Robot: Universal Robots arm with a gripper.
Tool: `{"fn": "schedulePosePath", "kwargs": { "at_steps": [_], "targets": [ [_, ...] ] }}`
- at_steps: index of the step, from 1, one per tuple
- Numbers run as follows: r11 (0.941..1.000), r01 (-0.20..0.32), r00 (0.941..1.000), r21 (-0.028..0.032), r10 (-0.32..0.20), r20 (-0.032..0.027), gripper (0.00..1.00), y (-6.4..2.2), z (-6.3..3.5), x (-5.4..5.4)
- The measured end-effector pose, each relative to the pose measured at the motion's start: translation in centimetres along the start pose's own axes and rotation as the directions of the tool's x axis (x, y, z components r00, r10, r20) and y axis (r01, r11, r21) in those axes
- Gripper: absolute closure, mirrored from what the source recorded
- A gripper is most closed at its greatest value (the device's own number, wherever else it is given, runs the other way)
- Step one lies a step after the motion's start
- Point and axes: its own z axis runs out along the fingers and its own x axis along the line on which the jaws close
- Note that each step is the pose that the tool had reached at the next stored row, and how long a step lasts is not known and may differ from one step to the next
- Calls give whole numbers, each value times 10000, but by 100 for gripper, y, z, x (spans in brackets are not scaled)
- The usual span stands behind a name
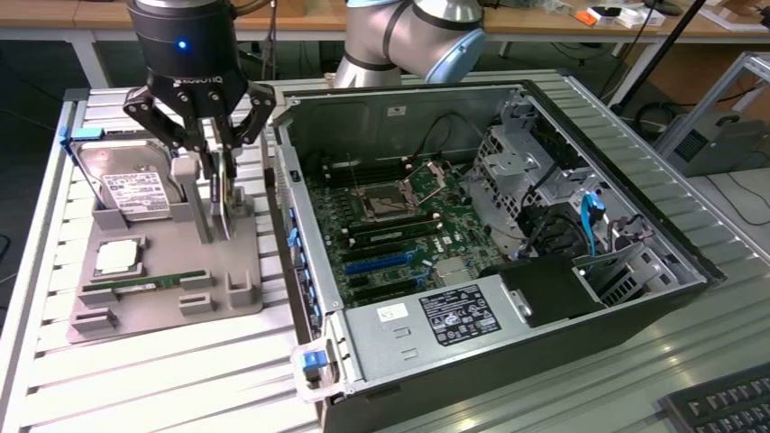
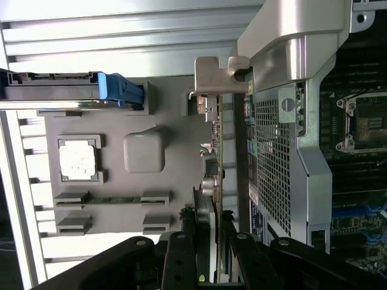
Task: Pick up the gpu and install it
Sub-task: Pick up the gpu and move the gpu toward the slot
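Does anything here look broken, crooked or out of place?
Nothing stands out. The computer case lies open on its side, apparently on purpose; the hard drive and gpu stand slotted in the grey holder, with the gripper at the gpu.

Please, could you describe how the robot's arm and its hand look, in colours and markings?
The arm is built of round silver-grey segments, and one joint has a light blue cap. The hand is black. Its upper body is a cylinder with a small blue light lit on it, and white ROBOTIQ lettering is printed just below.
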Motion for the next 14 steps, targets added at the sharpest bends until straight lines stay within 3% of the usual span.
{"fn": "schedulePosePath", "kwargs": {
  "at_steps": [14],
  "targets": [
    [10000, 0, 10000, 1, 0, -1, 73, -6, -81, -3]
  ]
}}
